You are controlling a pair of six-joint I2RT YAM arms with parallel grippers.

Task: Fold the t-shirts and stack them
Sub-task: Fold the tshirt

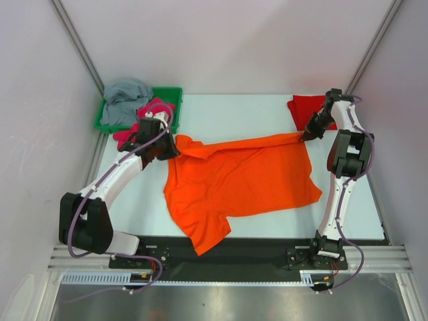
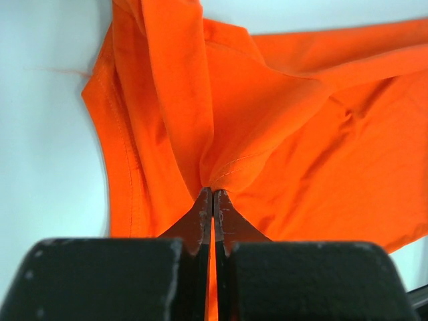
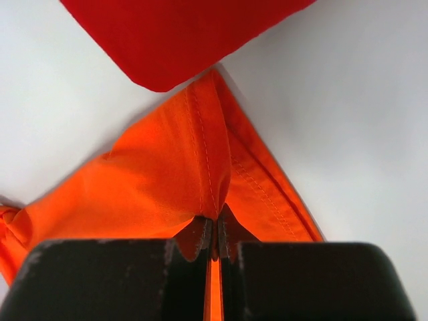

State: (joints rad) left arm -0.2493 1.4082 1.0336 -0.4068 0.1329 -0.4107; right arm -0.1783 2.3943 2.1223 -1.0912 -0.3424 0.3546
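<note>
right hand: clamped on orange t-shirt edge | red t-shirt: just beyond, on table

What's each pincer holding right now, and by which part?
Both hold the orange t-shirt. The left pincer pinches a bunched fold at its far-left edge, and the right pincer pinches its far-right corner.

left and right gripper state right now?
left gripper: closed, pinching the orange t-shirt.
right gripper: closed, pinching the same orange t-shirt at its edge.
</note>
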